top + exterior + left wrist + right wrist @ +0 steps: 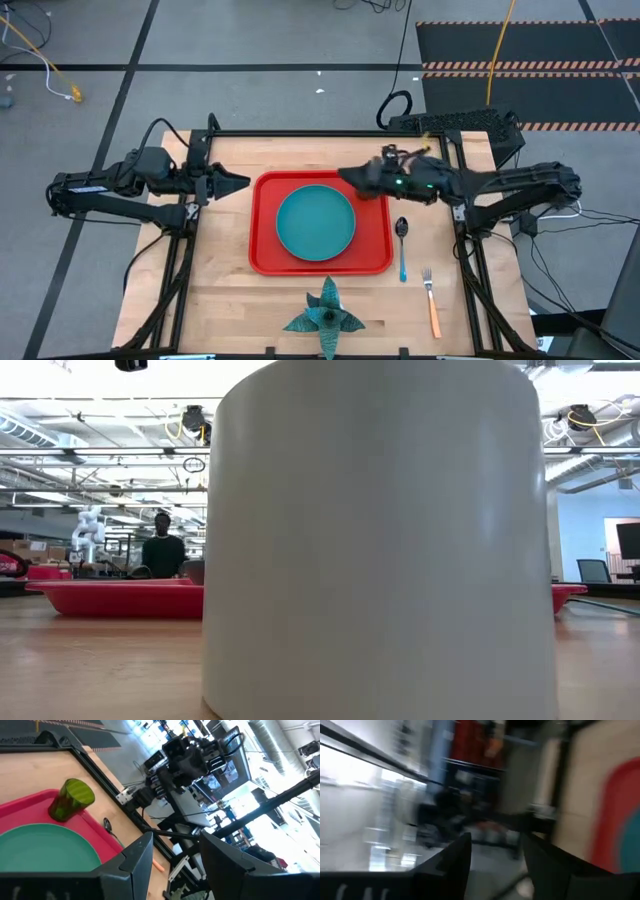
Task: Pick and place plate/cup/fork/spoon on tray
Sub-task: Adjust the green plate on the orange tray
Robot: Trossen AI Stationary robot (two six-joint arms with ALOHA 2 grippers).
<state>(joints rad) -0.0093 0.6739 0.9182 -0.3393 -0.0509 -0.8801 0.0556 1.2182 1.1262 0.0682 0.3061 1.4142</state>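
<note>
High view: plate [316,222] is centred on tray [268,255]; spoon [402,245] and fork [431,302] lie on the table beside it; right gripper [348,176] is over the tray's corner, finger state indiscernible.
Left wrist view: cup [71,800] is seen standing on the tray; left gripper [172,851] is spread.

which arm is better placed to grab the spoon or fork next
Right. The blue-handled metal spoon and orange-handled metal fork lie on the wooden table right of the red plastic tray, under the right arm's side. The right gripper hovers over the tray's far right corner; the left gripper waits beyond the tray's left edge.
</note>
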